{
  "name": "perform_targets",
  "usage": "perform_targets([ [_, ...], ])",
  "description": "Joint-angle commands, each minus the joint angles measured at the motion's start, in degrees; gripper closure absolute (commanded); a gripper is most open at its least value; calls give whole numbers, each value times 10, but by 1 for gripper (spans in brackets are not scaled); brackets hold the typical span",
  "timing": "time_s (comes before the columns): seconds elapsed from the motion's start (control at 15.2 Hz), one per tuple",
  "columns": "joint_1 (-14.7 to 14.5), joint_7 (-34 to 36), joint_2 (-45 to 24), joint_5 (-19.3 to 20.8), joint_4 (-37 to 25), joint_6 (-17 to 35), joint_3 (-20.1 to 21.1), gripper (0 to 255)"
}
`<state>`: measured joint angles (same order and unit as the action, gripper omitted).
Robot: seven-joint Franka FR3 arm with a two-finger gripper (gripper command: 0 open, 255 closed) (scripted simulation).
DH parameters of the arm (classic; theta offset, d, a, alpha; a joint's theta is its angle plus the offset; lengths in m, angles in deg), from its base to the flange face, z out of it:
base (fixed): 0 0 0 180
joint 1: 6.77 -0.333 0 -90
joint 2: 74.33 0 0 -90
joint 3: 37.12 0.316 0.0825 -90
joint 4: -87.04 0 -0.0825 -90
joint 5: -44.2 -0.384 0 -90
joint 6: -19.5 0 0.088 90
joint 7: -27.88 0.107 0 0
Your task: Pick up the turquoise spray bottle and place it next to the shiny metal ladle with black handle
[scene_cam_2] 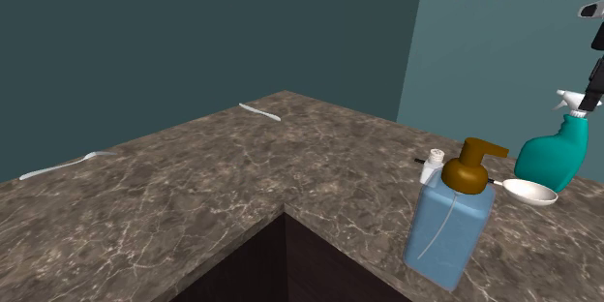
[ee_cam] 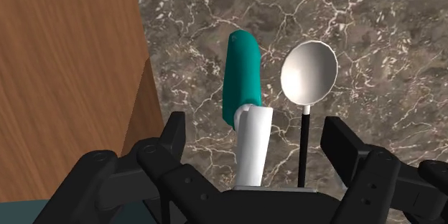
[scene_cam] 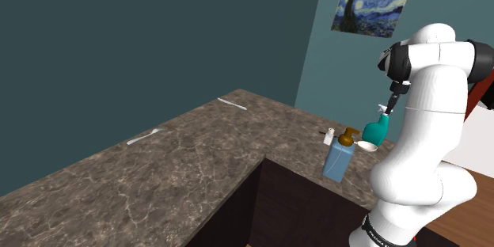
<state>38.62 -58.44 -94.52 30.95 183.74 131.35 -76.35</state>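
The turquoise spray bottle with a white spray head stands upright on the brown marble counter, near its edge. Right beside it lies the shiny ladle, whose black handle runs toward a blue bottle. In the shoulder view my black gripper hangs just above the spray bottle. The wrist view looks straight down: the gripper is open, its fingers standing wide on either side of the white spray head without touching it. The turquoise body and the ladle's bowl lie below.
A blue soap dispenser with a brown pump stands close to the ladle, a small white-capped item behind it. Two white utensils lie far off along the wall. Wooden floor shows past the counter's edge.
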Motion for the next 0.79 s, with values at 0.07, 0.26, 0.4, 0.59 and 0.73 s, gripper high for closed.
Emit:
perform_targets([
  [0.07, 0, 3, 5, 4, -13, -17, -2, 0],
  [0.26, 1, 9, 15, 13, -56, -67, -6, 0],
  [0.4, 1, 9, 15, 13, -56, -67, -6, 0],
  [0.59, 1, 9, 15, 13, -56, -67, -6, 0],
  [0.73, 1, 9, 15, 13, -56, -67, -6, 0],
])
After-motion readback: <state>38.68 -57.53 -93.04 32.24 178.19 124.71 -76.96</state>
